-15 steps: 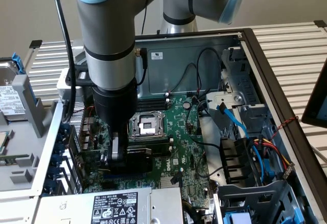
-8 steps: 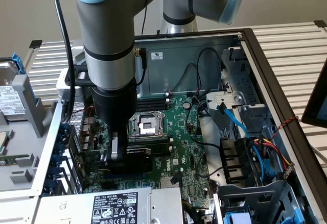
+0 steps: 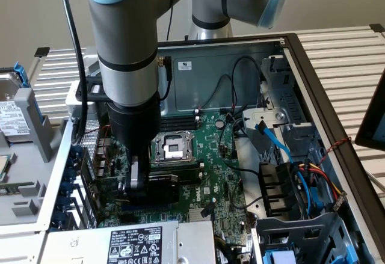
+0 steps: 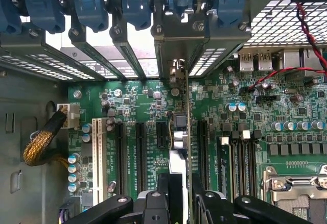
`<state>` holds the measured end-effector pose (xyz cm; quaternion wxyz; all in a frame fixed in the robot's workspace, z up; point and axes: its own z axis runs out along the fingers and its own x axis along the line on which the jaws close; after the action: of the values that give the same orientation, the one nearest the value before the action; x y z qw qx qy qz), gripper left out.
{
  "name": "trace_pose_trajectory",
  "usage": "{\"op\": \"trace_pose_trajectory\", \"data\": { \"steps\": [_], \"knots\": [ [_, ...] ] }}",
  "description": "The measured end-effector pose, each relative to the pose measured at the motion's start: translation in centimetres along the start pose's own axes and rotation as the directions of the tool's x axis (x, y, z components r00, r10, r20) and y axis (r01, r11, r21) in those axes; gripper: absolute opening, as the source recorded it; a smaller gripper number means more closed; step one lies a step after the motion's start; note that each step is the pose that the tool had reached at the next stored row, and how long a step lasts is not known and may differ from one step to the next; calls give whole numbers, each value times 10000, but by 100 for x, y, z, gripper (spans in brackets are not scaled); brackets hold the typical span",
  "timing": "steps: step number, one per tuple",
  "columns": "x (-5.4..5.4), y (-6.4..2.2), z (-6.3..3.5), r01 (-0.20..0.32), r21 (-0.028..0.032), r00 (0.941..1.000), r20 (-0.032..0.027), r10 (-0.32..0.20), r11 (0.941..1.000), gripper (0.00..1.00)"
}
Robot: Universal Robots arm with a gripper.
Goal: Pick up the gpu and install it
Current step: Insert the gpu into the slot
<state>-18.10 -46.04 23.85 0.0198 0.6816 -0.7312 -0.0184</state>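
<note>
With the gripper point(image 4: 180, 193) clenched on the gpu point(image 4: 179, 132) edge-on above the motherboard point(image 4: 286, 106) slots, slight tilt could jam its bracket against the case's rear-edge slot dividers point(image 4: 125, 55).

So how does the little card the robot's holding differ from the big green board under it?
The gpu stands on edge, clamped in the gripper; the motherboard lies flat on the floor of the case. The gpu is a small, narrow card, while the motherboard spans most of the case. Both are inside the open case.
</note>
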Motion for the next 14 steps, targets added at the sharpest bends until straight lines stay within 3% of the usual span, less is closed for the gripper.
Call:
{"op": "trace_pose_trajectory", "data": {
  "steps": [14],
  "knots": [
    [0,-3,47,1,1,10000,5,-1,10000,27]
  ]
}}
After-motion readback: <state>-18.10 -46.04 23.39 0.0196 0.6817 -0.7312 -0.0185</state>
